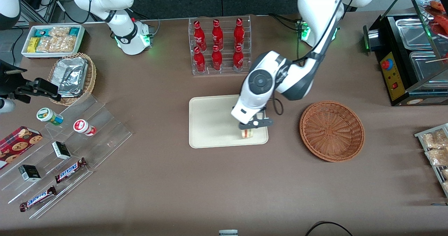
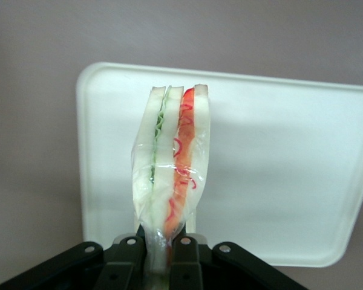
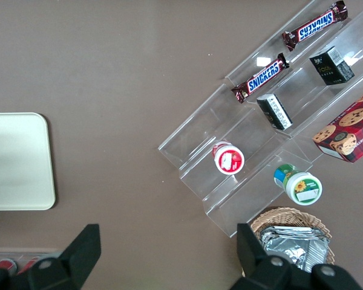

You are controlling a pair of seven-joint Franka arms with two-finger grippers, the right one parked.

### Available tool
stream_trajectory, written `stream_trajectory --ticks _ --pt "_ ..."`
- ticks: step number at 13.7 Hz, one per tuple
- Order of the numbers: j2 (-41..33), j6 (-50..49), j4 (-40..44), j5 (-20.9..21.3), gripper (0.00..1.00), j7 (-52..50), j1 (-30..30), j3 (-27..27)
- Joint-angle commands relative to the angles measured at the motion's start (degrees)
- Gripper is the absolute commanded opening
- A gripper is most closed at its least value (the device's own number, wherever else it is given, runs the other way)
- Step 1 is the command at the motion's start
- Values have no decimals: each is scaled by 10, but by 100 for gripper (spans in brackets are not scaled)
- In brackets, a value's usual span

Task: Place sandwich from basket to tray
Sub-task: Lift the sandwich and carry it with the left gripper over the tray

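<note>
My left gripper (image 1: 247, 131) hangs over the cream-white tray (image 1: 210, 124), above the tray corner nearest the basket and the front camera. It is shut on the sandwich (image 2: 171, 163), a wrapped wedge of pale bread with green and red-orange filling; the black fingers (image 2: 187, 266) pinch its narrow end. From the front only the sandwich's (image 1: 247, 133) lower edge shows under the gripper, well above the tray (image 2: 278, 175). The reddish-brown wicker basket (image 1: 331, 131) stands beside the tray, toward the working arm's end, with nothing in it.
A clear rack of red bottles (image 1: 219, 45) stands farther from the front camera than the tray. Toward the parked arm's end are a tan basket of foil packets (image 1: 73, 76), a white snack bin (image 1: 52, 40) and a clear stepped shelf (image 1: 63, 152) with snacks. A black appliance (image 1: 409, 57) is at the working arm's end.
</note>
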Motion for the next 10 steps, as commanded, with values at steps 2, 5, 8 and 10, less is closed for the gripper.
stream_trajectory --ticks 2,5,8,10 --pt "70 -7 76 -10 0 -29 -40 4" --pt "106 -5 104 -9 0 -38 -52 5" --pt "116 24 100 -1 0 -49 -62 6" --pt "122 31 100 2 0 -49 -65 6"
